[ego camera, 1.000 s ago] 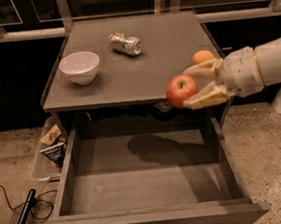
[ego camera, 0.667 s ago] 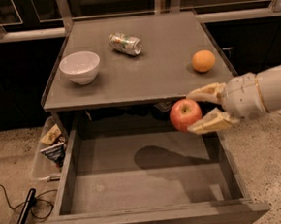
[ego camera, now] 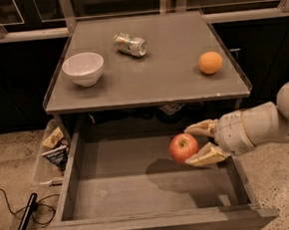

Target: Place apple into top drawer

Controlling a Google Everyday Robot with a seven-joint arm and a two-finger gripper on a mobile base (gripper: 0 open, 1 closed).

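Finding: the gripper (ego camera: pixel 192 144) reaches in from the right, below the worktop's (ego camera: pixel 151 76) front edge near its front right corner. Its two fingers are clenched on the apple (ego camera: pixel 183 148), one above and one below.

Change: a second ago the apple was level with that front edge. It has since come down and now sits inside the open top drawer (ego camera: pixel 116 194), toward its right side.

A shadow on the drawer floor suggests the apple is not yet resting there, though the view does not settle it.

Assessment: transport is nearly done, with lowering and release outstanding.

Orange (ego camera: pixel 210 62), bowl (ego camera: pixel 83 68) and can (ego camera: pixel 130 44) are unmoved on the worktop.
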